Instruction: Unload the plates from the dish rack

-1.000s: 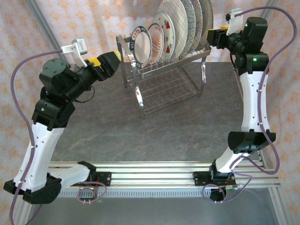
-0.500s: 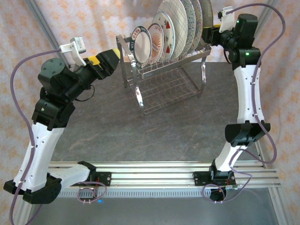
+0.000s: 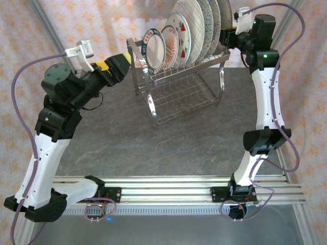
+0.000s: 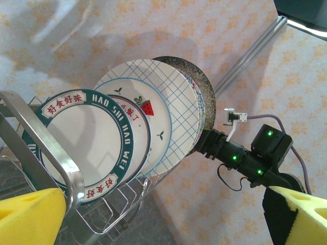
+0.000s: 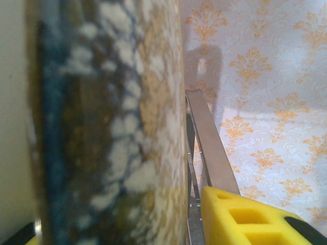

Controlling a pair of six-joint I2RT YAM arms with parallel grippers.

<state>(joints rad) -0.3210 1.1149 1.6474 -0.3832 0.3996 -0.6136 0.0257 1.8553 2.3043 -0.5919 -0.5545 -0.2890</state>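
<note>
Reaching further in than a second ago, the right end effector (image 3: 226,39) now sits at the far end of the dish rack (image 3: 179,84). Its fingers are apart and straddle the rim of the rearmost speckled plate (image 5: 102,127). Beside it, the other plates (image 3: 176,41) stand upright in the top tier. The left end effector (image 3: 122,65) hovers just left of the rack above the bench (image 3: 153,143), fingers wide apart.

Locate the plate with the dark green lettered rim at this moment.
In the top view, the lettered plate stands at the left end of the row on the dish rack's upper tier, beside the red-printed plate and nearest the left hand.
</note>
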